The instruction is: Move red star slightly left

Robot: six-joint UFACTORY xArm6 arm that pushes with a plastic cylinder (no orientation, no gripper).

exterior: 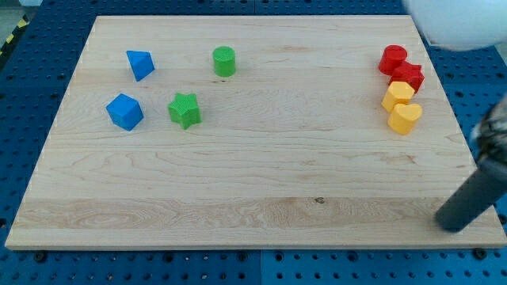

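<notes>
The red star (pixel 409 77) lies far right on the surface (pixel 261 158), touching the red cylinder (pixel 392 59) and a yellow block (pixel 398 95). It looks light, stiff, easy to slide; we should push its right side. No long axis shows. We have no claw; our tip (pixel 453 225) rests near right, well apart.

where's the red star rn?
Red star sits near the board's right edge toward the view's top, touching the red cylinder above-left and a yellow block below.

Dark rod enters from view's right, tilted; my tip (pixel 453 225) at view's bottom-right, blurred.
</notes>
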